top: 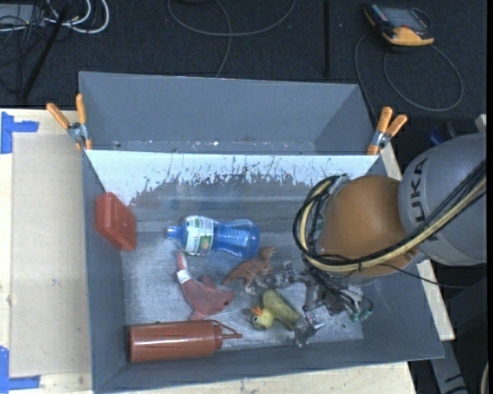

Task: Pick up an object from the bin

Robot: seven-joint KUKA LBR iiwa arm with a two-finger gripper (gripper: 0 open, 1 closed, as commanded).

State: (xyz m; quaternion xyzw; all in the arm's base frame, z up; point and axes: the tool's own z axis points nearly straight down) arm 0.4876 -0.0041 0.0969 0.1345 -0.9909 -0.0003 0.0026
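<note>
Parked with gripper (309, 323) just right of small yellow-green toy (277, 307); likely light, squashy, slick, so pinch mid-body; can't tell opening.

The arm (448, 208) reaches in from the right, its orange-covered wrist (366, 220) bent down, cables (306, 224) looping round it, gripper (312, 317) lowest.

In the bin (222, 121), a block (116, 221) leans on the left wall. A plastic bottle (214, 236) lies on its side near the middle. Just before it lie a small flat toy (204, 295) and, to that toy's right, a toy dinosaur (251, 270). A squeeze bottle (177, 340) lies along the front wall, at the left. A toy duck (275, 310) lies front right, just beside the end effector (312, 322).
</note>
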